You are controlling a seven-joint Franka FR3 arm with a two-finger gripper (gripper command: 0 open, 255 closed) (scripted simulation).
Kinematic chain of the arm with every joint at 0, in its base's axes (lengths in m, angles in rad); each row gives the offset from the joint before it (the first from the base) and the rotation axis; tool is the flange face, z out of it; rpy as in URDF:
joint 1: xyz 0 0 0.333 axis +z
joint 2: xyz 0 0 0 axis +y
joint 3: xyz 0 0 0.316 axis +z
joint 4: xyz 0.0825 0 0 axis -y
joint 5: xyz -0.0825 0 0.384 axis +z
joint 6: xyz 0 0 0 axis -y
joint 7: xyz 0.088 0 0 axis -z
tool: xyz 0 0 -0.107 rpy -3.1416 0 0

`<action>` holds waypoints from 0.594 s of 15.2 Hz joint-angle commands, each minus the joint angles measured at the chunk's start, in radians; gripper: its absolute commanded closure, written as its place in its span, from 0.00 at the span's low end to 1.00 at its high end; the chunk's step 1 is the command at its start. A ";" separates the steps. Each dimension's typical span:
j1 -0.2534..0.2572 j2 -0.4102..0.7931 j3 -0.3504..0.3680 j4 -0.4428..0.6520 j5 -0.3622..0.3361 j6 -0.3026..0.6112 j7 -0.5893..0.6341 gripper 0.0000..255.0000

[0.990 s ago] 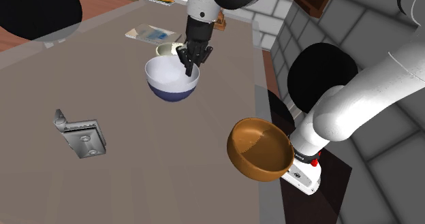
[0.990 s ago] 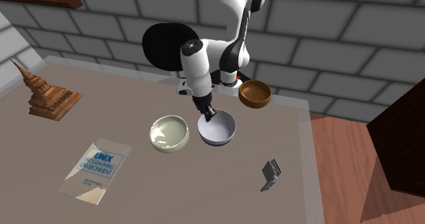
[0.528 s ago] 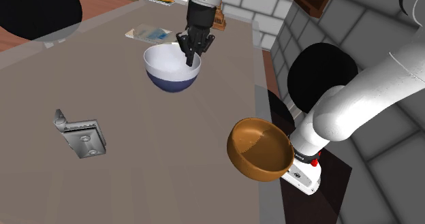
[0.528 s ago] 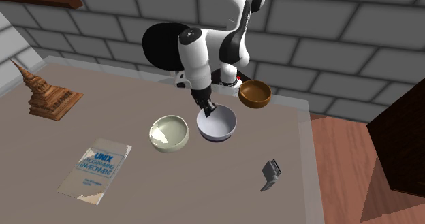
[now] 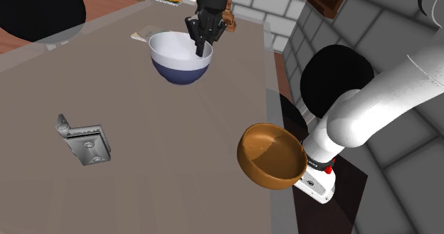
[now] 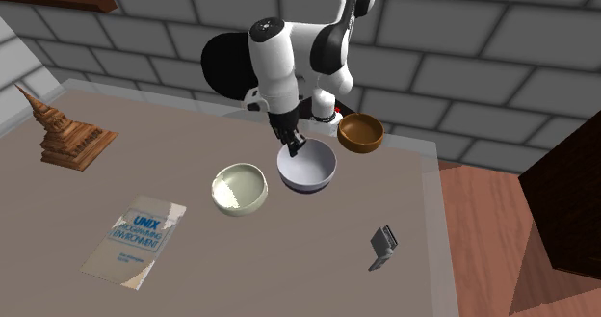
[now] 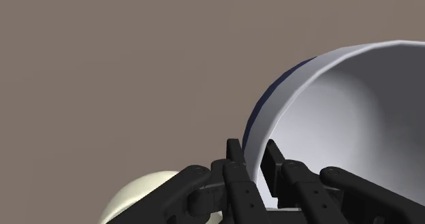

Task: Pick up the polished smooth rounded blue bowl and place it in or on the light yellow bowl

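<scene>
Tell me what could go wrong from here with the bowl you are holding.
The gripper pinches the blue bowl by one spot of its rim alone, so the bowl might swing or slip out on the way. The pale yellow bowl sits close beside it; carried too low, the blue bowl's underside could knock its rim and push it away. Let go off-centre, it may settle tilted.

Smooth blue bowl (image 5: 182, 70), matt tabletop (image 5: 178, 161)
</scene>
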 commanded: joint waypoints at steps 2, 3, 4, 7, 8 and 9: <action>-0.001 0.000 -0.003 0.039 -0.002 -0.039 0.005 1.00; -0.002 0.001 -0.003 0.054 -0.003 -0.052 0.007 1.00; -0.002 0.002 -0.004 0.068 -0.004 -0.066 0.009 1.00; -0.003 0.007 -0.005 0.109 -0.007 -0.101 0.014 1.00; -0.013 0.024 -0.017 0.128 -0.015 -0.107 -0.003 1.00; -0.022 0.042 -0.027 0.149 -0.023 -0.114 -0.020 1.00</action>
